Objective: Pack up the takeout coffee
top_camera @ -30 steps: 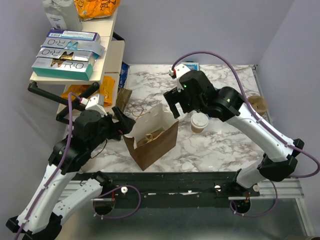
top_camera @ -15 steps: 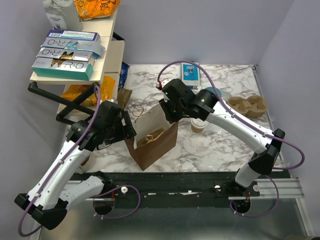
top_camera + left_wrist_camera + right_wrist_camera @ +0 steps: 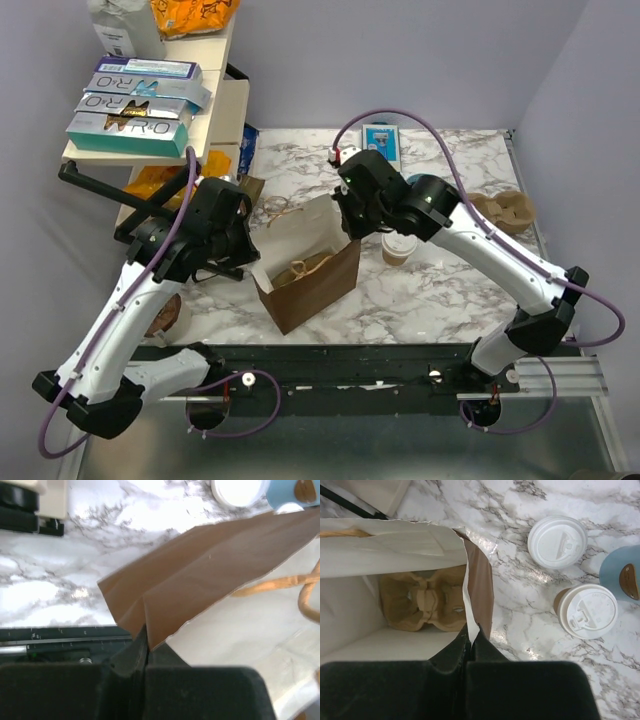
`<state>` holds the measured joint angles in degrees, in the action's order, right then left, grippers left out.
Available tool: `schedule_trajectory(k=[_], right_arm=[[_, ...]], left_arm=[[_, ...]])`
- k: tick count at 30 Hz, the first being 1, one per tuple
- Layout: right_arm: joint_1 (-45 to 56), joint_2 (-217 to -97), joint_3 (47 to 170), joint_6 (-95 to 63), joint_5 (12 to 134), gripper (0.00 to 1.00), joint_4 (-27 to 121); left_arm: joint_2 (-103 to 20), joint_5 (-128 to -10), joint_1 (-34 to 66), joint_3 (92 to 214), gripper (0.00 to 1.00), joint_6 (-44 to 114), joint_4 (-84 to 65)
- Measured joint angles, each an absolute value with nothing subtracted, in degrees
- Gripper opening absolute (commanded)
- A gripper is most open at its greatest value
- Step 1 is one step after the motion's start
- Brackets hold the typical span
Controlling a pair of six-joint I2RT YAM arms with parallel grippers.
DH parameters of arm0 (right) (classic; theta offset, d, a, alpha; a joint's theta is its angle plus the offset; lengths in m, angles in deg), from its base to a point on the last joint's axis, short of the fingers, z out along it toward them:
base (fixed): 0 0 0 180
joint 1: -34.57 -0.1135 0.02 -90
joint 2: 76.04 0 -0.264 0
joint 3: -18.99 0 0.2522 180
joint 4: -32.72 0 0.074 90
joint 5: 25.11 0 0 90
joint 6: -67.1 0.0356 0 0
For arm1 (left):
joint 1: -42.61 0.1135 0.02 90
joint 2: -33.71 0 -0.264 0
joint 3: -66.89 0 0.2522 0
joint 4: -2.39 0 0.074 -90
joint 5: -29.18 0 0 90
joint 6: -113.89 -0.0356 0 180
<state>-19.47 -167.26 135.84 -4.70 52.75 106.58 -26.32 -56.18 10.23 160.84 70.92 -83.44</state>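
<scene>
Lidded cream-tan paper coffee cup (image 3: 397, 247) stands upright on marble table (image 3: 430, 300) just right of brown paper bag (image 3: 310, 285), nearer right gripper (image 3: 470, 639), which like left gripper (image 3: 145, 632) is clenched on the bag's rim.

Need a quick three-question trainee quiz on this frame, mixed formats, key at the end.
1. True or false: the left tool is shut on the paper bag rim.
2. What lies at the bag's bottom? A) pulp carrier B) blue mug C) loose lid
3. Fill in: the lidded coffee cup stands ___ the bag.
Key: 1 true; 2 A; 3 outside.
</scene>
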Motion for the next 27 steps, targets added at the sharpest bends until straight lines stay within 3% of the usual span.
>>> schedule_trajectory(k=[4, 7, 10, 11, 15, 19, 27], right_arm=[[-19.47, -164.77, 136.73, -3.06, 52.51, 0.04, 107.19], [-18.8, -163.65, 135.1, -1.64, 52.07, 0.05, 106.95], [-17.31, -163.37, 130.18, 0.57, 52.11, 0.32, 106.54], [-16.68, -163.81, 128.52, 1.46, 52.09, 0.45, 106.69], [-15.19, -166.06, 125.89, 4.22, 51.06, 0.73, 108.02], [-15.15, -162.47, 125.87, 4.19, 50.1, 0.99, 106.36], [-14.66, -142.37, 120.06, -3.76, 48.07, 1.0, 93.97]], left_arm=[[-29.14, -55.59, 9.73, 164.81, 0.1, 68.89, -84.71], [-31.74, -53.97, 9.91, 164.71, 0.42, 67.12, -82.07], [-33.05, -52.92, 10.04, 161.69, 0.58, 66.85, -78.0], [-33.68, -52.81, 10.21, 159.77, 0.68, 66.87, -77.48], [-34.56, -52.55, 10.3, 158.67, 0.87, 66.74, -75.33], [-33.16, -53.1, 10.3, 160.51, 0.99, 66.53, -72.56], [-26.91, -54.08, 10.3, 161.14, 0.99, 66.55, -69.91]])
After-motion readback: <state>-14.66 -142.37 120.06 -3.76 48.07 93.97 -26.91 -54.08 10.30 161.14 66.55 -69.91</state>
